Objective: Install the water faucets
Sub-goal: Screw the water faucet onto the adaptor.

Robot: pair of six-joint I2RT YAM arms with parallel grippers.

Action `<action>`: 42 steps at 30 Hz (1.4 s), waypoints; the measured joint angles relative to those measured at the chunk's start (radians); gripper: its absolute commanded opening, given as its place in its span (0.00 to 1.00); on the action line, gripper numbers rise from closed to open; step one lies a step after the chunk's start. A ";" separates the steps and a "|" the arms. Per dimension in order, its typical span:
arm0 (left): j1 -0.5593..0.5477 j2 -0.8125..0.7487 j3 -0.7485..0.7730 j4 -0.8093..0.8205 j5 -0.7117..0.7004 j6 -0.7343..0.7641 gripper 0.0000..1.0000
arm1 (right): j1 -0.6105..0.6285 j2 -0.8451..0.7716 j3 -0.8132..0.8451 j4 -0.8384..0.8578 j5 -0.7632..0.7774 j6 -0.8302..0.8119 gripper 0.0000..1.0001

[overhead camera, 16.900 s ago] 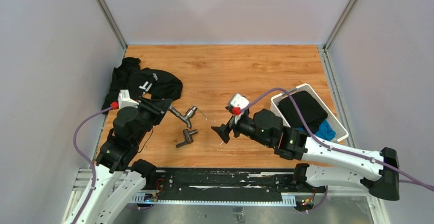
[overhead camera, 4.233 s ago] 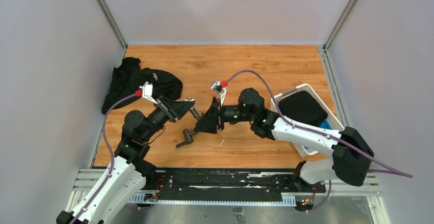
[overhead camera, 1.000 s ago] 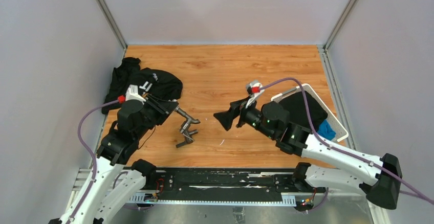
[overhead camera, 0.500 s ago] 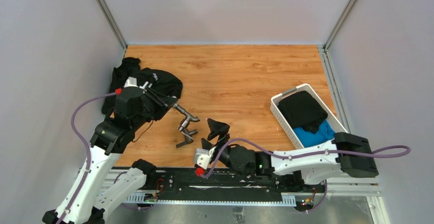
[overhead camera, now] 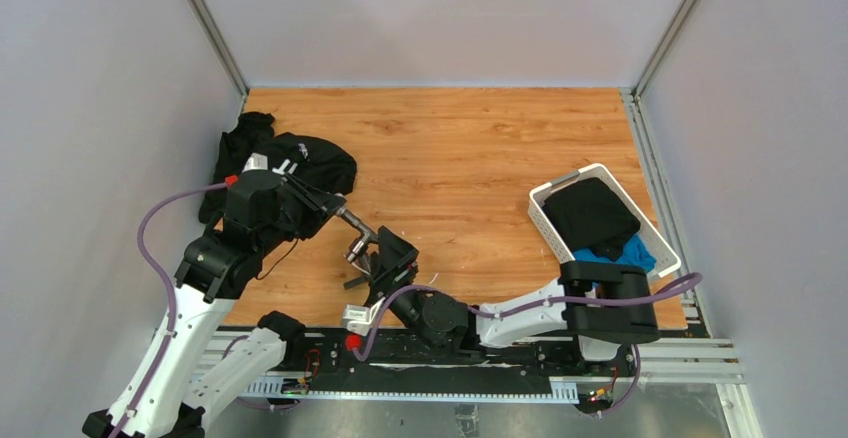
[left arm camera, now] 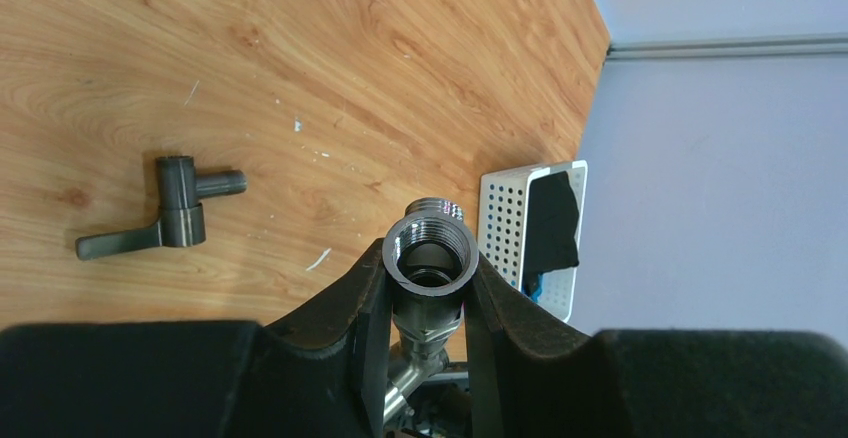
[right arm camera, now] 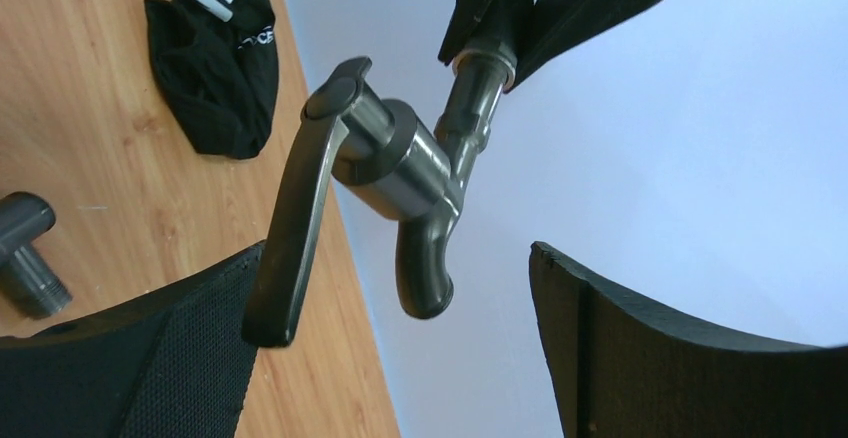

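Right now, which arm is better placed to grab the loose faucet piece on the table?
Right. The right pincer is open and some way above the piece, while the left pincer is shut on the other faucet.

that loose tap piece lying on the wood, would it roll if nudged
Probably not: the loose tap piece lies flat with lever and stub sticking out, which should stop rolling. It looks like solid metal, so likely stiff and dense.
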 measured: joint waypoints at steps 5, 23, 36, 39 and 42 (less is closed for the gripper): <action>0.000 0.000 0.000 -0.002 0.003 0.012 0.00 | 0.000 0.080 0.034 0.094 0.000 -0.076 0.78; 0.000 -0.006 -0.001 0.024 0.024 0.016 0.00 | -0.001 0.104 0.124 0.124 0.024 -0.036 0.22; 0.000 -0.009 -0.023 0.079 0.044 0.013 0.00 | -0.057 -0.138 0.124 -0.294 -0.089 0.409 0.00; 0.000 -0.010 -0.028 0.103 0.048 0.012 0.00 | -0.114 -0.232 0.134 -0.457 -0.214 0.601 0.00; 0.003 -0.015 -0.054 0.143 0.046 0.011 0.00 | -0.180 -0.284 0.187 -0.631 -0.353 0.792 0.00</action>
